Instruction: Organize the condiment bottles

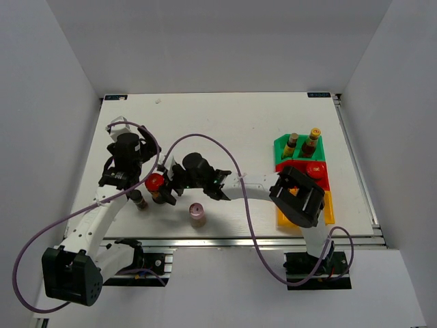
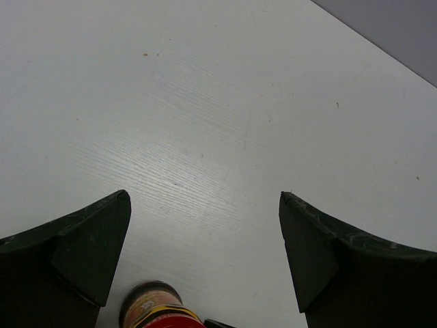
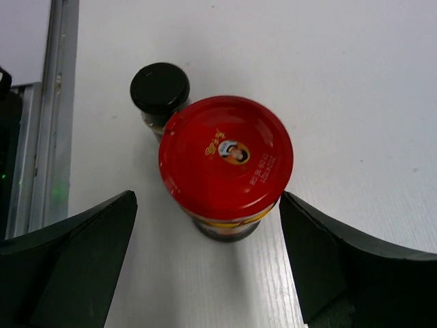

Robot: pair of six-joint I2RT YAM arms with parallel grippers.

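The right arm (image 1: 259,186) rises from its base at 5 o'clock in the overhead view, bends at a dark elbow over the bins, and stretches its forearm low across the table (image 1: 225,123) toward 9 o'clock. The left arm (image 1: 95,219) climbs from its base at 7 o'clock toward 11 o'clock, with its wrist turned back over the table's left part. At 3 o'clock a row of plastic bins sits near the table's right edge. The green bin (image 1: 281,145), farthest from the arms, holds two upright bottles: the yellow-labelled brown bottle (image 1: 291,143) and, just beside it toward 3 o'clock, the yellow-capped dark sauce bottle (image 1: 313,141). The red bin (image 1: 326,179) next to it holds one red-lidded jar (image 1: 314,169). The yellow bin (image 1: 330,208) is largely hidden by the right elbow, and its contents cannot be seen. The right gripper (image 3: 206,197) has its fingers spread wide, and the second red-lidded jar (image 3: 225,157) stands upright between them, clear of both pads. The thin dark bottle (image 3: 160,87), black-capped, stands right against that jar at its 10 o'clock in the wrist view. The left gripper (image 2: 203,198) is likewise spread wide and holds nothing, with bare tabletop between its fingers; a yellow-and-red jar edge (image 2: 153,311) peeks in at 6 o'clock. The pink-capped pale bottle (image 1: 197,214) stands alone, apart from both grippers, near the table's front edge.
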